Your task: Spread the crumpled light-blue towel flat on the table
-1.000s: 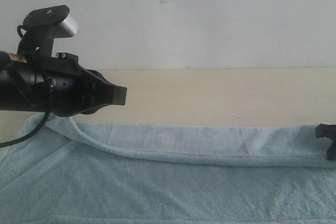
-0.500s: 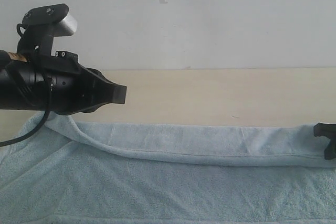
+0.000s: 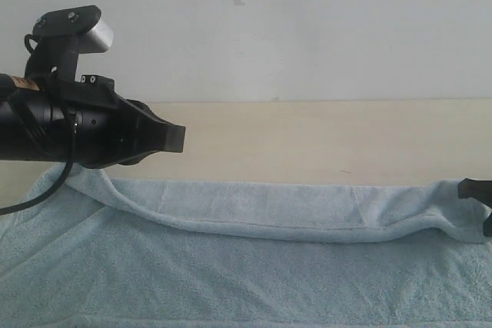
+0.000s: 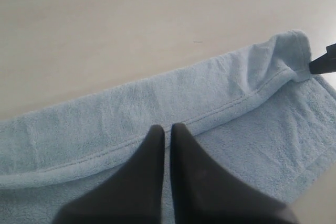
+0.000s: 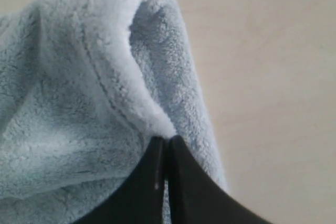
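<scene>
The light-blue towel [image 3: 246, 266] lies across the near part of the beige table [image 3: 323, 136], with its far edge folded over toward me in a long band. My right gripper [image 3: 478, 193] is at the right end of that band, shut on the hemmed fold of the towel [image 5: 68, 77], which bunches up at the fingertips [image 5: 167, 141]. My left gripper [image 3: 178, 140] hangs above the towel's left part, shut and holding nothing. The left wrist view shows its closed fingers [image 4: 167, 129] over the folded hem [image 4: 157, 98] and the right gripper [image 4: 323, 64] at the far corner.
A white-grey wall [image 3: 307, 28] stands behind the table. Bare table surface [image 4: 105, 24] stretches beyond the towel's folded edge. The towel runs out of the exterior view at the bottom and on both sides.
My right gripper has shut on the towel's folded edge, and the right end of the fold has bunched and risen a little. The left arm has not moved.
</scene>
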`<action>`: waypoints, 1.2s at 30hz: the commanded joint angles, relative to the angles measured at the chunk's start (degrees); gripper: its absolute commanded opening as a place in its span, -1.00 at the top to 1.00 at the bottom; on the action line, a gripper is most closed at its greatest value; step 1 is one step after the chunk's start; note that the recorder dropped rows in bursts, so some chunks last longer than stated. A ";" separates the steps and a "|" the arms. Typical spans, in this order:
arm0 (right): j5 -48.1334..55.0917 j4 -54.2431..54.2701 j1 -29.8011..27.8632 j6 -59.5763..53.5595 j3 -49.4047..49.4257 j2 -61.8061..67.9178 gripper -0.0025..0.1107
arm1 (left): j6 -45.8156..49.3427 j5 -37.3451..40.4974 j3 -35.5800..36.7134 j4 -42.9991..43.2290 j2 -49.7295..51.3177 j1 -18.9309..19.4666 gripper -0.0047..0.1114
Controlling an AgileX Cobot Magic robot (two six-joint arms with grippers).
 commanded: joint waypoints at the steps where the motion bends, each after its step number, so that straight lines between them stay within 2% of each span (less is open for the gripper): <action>1: -0.44 2.28 -0.48 -0.39 0.18 -1.99 0.96 | 0.71 -0.44 -0.13 -0.50 -0.30 -0.35 0.85; 14: -2.57 12.18 -0.48 -8.64 0.18 -9.58 0.96 | 1.98 0.04 -0.13 -0.50 -0.30 -0.35 0.85; 19: -8.92 12.31 -0.48 -8.91 0.18 -8.41 0.96 | 5.93 0.05 -0.13 -0.50 -0.30 -0.35 0.85; 24: -19.52 13.02 -0.48 -8.77 -0.32 -5.76 0.96 | 7.57 0.05 -0.13 -0.50 -0.30 -0.35 0.85; 26: -20.03 13.13 -0.48 -8.14 -2.10 -4.16 0.96 | 7.57 0.05 -0.13 -0.50 -0.30 -0.35 0.85; 33: -6.35 13.92 -0.48 -8.11 -9.04 2.26 0.96 | 7.98 -0.98 -0.13 -0.28 -0.30 -0.35 0.85; 36: 0.35 14.97 -0.40 -9.06 -10.97 2.45 0.96 | 13.61 -2.00 -0.13 3.66 -0.05 -0.35 0.85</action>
